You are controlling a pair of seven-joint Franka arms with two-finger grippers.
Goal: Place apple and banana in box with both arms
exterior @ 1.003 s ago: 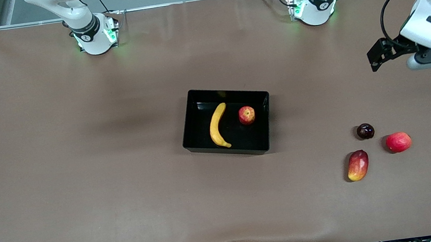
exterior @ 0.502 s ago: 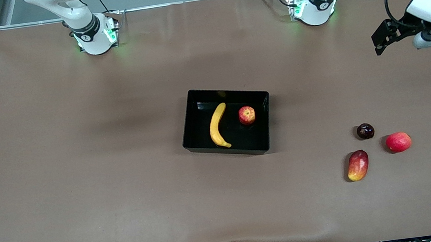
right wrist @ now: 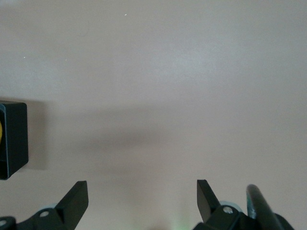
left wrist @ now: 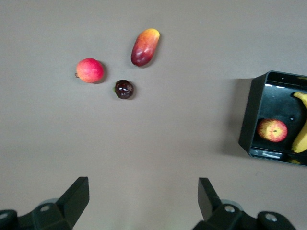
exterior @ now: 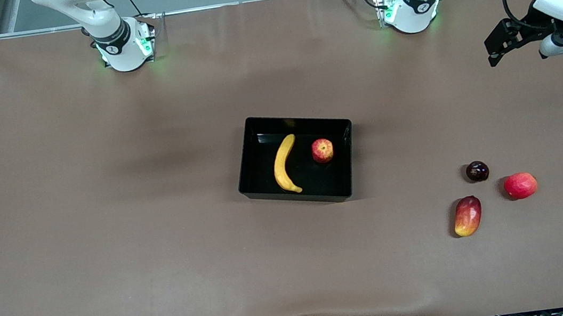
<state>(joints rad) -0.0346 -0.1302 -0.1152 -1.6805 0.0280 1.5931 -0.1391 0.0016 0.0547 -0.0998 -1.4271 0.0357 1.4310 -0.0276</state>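
Note:
The black box (exterior: 338, 175) sits mid-table. Inside it the yellow banana (exterior: 284, 164) lies toward the right arm's end, with the streaked red apple (exterior: 322, 150) beside it; both rest loose. Neither gripper is near them. My left gripper (left wrist: 144, 181) hangs open and empty over bare table at the left arm's end; from there I see the box (left wrist: 248, 120), the apple (left wrist: 272, 130) and part of the banana (left wrist: 301, 136). My right gripper (right wrist: 142, 182) is open and empty over bare table at the right arm's end, a corner of the box (right wrist: 13, 139) just showing.
Three loose fruits lie toward the left arm's end, nearer the front camera than the box: an oblong red-yellow mango (exterior: 467, 215), a plain red round fruit (exterior: 520, 185) and a small dark fruit (exterior: 477, 171). Brown table surface lies all around the box.
The left arm's hand has drawn back toward the bases' side and the table's end. The right arm, the box and all the fruit have stayed put.

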